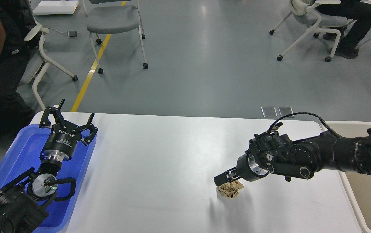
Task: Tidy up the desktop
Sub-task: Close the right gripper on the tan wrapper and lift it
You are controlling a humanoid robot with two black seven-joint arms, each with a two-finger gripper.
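The white desktop (159,155) fills the middle of the head view. A crumpled brown paper ball (231,190) lies on it, right of centre. My right gripper (221,180) reaches in from the right, and its dark fingertips show at the top left of the ball. The fingers overlap, so I cannot tell whether they grip it. My left gripper (69,117) is open and empty. It points away from me above the far end of the blue tray (20,152).
The blue tray lies at the desktop's left edge under my left arm. A beige open bin (365,194) stands at the right edge, under my right forearm. Office chairs (114,22) and seated people are on the floor beyond the table.
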